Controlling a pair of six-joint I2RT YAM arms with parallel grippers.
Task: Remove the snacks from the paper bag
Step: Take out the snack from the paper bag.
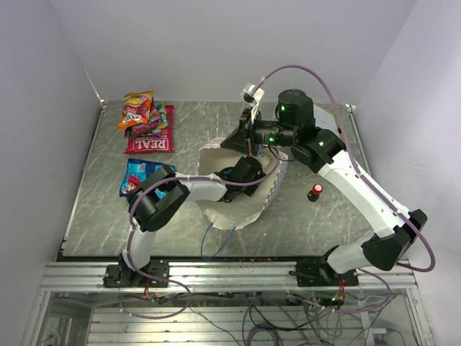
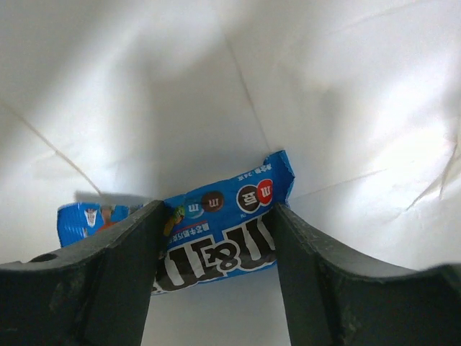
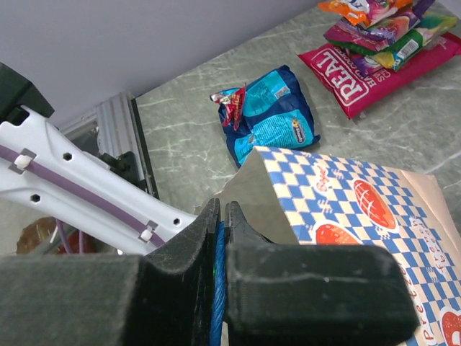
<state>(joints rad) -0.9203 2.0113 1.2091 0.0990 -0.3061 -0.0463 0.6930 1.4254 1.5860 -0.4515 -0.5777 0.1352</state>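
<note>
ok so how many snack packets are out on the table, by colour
orange packet: 1
red REAL packet: 1
pink-purple candy bags: 2, overlapping, so hard to split
blue packet: 1
green-yellow packet: 1
small red packet: 1
total: about 7

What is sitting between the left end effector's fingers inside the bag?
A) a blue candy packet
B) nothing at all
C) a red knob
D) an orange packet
A: in the left wrist view, a blue candy packet lies between the open fingers of the left end effector, on the cream inside of the paper bag.
</note>
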